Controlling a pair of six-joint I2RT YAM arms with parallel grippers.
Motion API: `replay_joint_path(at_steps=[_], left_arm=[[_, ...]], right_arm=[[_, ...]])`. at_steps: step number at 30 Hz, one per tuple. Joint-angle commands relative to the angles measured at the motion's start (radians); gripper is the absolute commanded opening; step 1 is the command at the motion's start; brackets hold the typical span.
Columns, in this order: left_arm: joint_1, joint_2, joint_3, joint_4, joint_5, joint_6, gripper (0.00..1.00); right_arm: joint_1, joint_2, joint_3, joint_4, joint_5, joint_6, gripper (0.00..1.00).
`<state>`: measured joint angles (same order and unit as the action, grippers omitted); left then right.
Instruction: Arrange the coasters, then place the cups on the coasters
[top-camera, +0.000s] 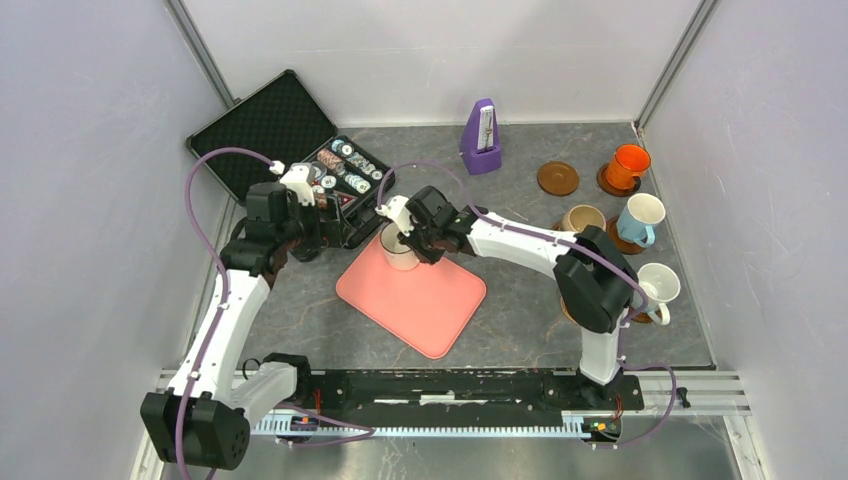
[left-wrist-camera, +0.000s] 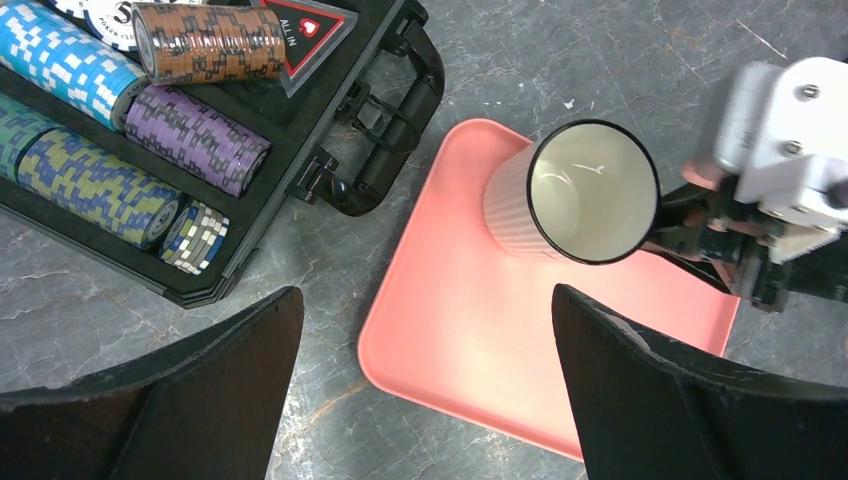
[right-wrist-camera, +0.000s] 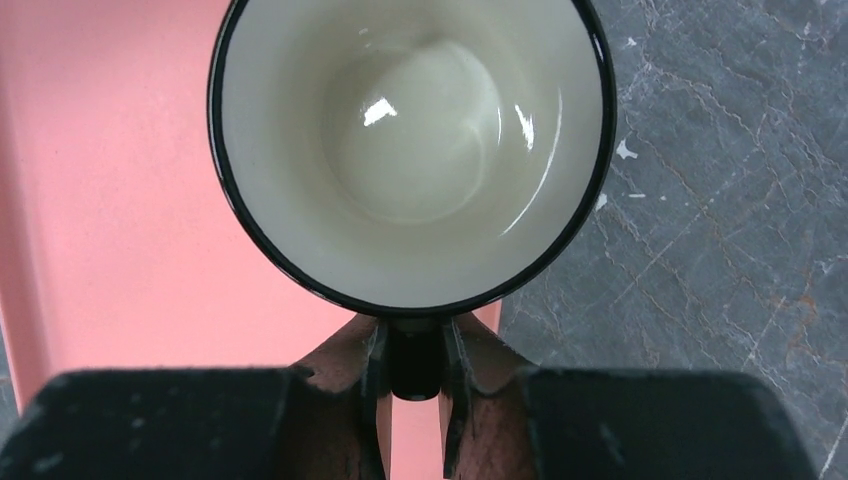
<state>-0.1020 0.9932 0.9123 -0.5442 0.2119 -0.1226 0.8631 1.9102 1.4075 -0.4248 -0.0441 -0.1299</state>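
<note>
The grey marbled bench (top-camera: 520, 340) fills the overhead view. At its upper left an open black case (top-camera: 265, 125) lies with rows of poker chips (left-wrist-camera: 195, 135) in its tray half. Just right of the case, in the middle of the frame, lies the pink tray (top-camera: 420, 300), set at a slant. The left jaws stand wide and hold nothing, hanging over the case's edge and the bare bench beside the tray. The right jaws are drawn narrow on the dark handle of the white cup with dark rim (right-wrist-camera: 410, 150), which stands upright on the tray's upper left corner. A purple metronome (top-camera: 483, 138) stands at the upper middle. At the right of the frame the orange cup (top-camera: 628, 165) and the light blue cup (top-camera: 638, 218) each sit on a brown coaster; the tan cup (top-camera: 582, 218) and plain white cup (top-camera: 657, 287) stand nearby. One bare coaster (top-camera: 558, 178) lies left of the orange cup.
</note>
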Motion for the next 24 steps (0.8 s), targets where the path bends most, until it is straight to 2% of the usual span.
replay_joint_path(at_steps=[1,8,15,24], left_arm=[[0.004,0.014,0.025,0.021,0.01,0.04,1.0],[0.005,0.039,0.049,0.028,0.022,0.055,1.0],[0.004,0.06,0.076,0.029,0.029,0.075,1.0],[0.003,0.099,0.107,0.029,0.041,0.084,1.0]], right_arm=[[-0.008,-0.16,-0.019,0.1,0.022,-0.039,0.0],[-0.103,-0.254,-0.012,0.115,0.021,-0.002,0.0],[-0.327,-0.324,-0.03,0.126,-0.003,0.097,0.0],[-0.597,-0.425,-0.153,0.235,0.104,0.128,0.0]])
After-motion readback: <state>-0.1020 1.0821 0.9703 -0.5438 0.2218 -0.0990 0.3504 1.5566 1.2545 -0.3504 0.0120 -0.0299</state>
